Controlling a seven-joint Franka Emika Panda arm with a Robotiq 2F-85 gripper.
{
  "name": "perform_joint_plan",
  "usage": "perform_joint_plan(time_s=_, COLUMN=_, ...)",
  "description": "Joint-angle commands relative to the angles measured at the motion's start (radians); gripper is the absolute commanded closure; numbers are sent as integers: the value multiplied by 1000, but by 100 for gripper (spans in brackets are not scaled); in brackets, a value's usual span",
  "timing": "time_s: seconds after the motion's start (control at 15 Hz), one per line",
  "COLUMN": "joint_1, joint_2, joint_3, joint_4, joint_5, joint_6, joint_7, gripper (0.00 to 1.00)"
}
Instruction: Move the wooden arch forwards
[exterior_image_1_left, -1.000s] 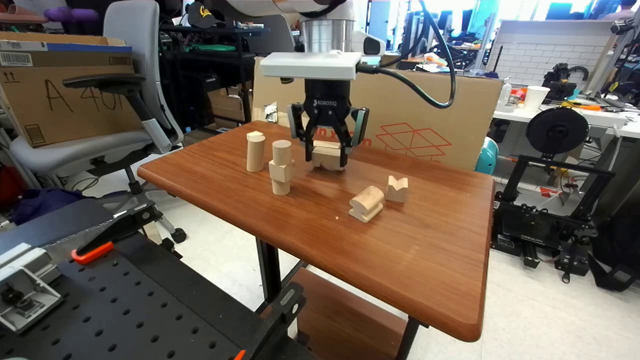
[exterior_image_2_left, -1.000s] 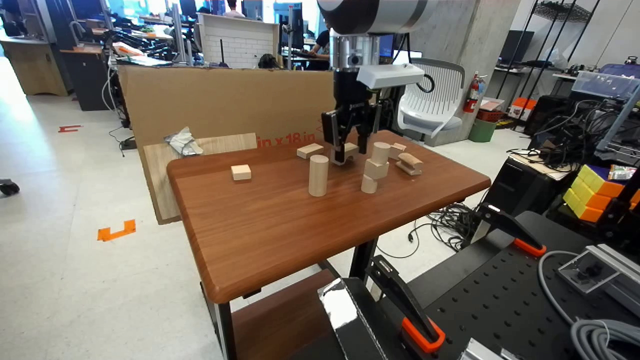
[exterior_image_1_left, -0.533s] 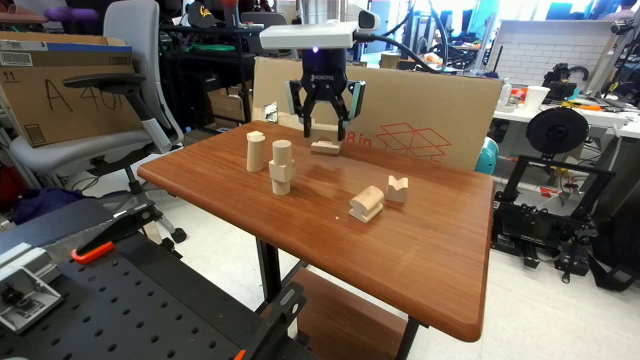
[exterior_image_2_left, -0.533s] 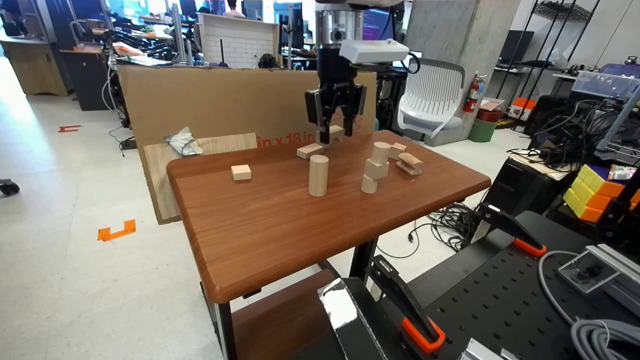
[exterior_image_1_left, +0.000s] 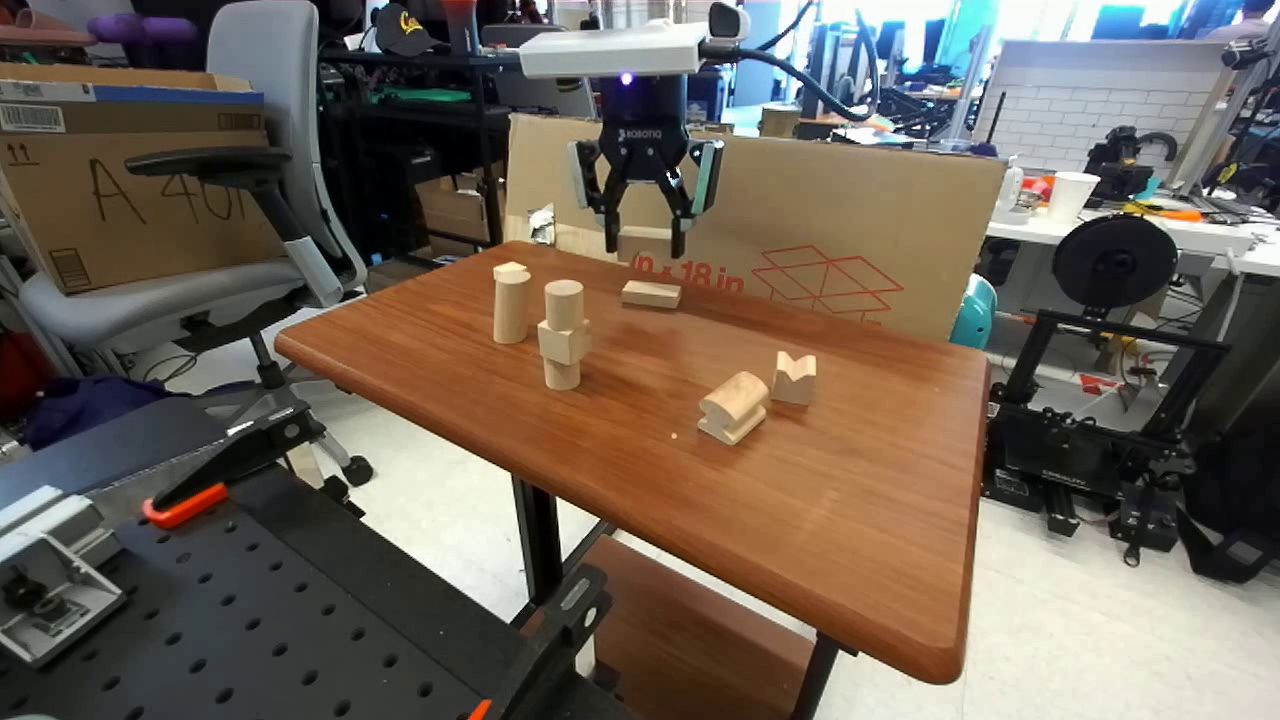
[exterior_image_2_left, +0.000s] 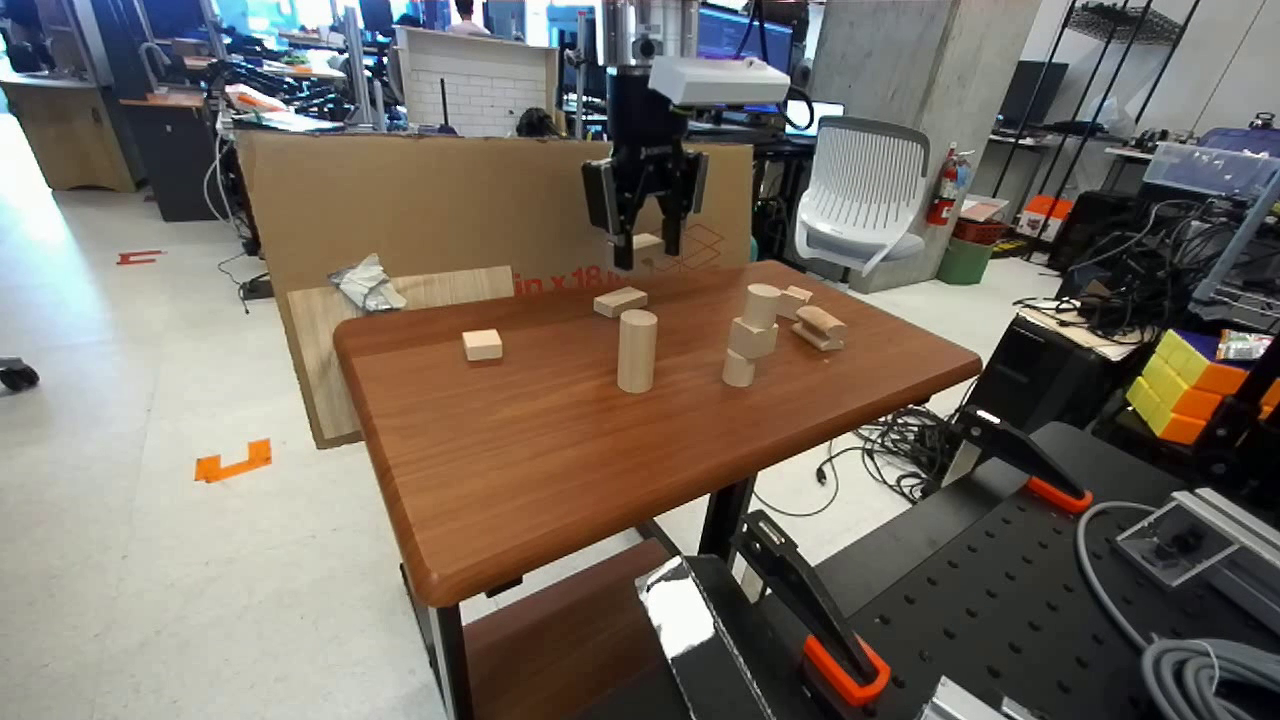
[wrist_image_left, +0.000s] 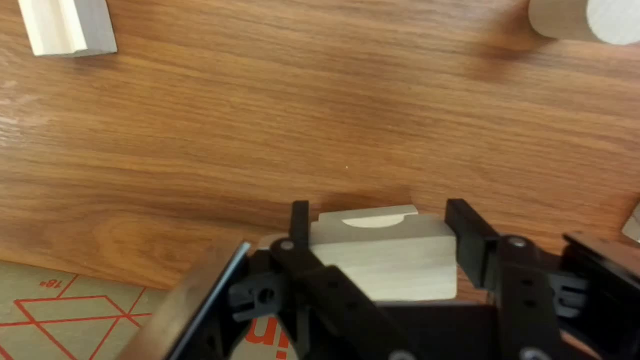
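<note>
The wooden arch is pale, squat and bridge-like, with a rounded opening in its lower edge. My gripper is shut on its two ends and holds it above the table's far edge. In both exterior views the arch is hard to tell from the cardboard behind; its top shows between the fingers. In the wrist view, the fingers stand on either side of it. A long pale bar block lies on the table below; part of it shows past the arch.
The brown table carries a tall cylinder, a stacked tower, a grooved block, a notched block and a small flat block. A large cardboard sheet stands behind the table's far edge.
My gripper has risen from the table with the arch in it and moved back towards the cardboard. The bar block, partly hidden before, shows fully now. The other blocks have not moved.
</note>
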Motion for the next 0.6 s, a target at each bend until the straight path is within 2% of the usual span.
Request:
perform_joint_plan(time_s=0.0, joint_1=4, joint_2=41, joint_3=8, joint_4=72, joint_5=-11, joint_6=-43, joint_7=12, gripper=57)
perform_joint_plan(time_s=0.53, joint_1=10, joint_2=95, joint_3=10, joint_4=133, joint_5=-10, joint_6=-50, joint_7=15, gripper=57)
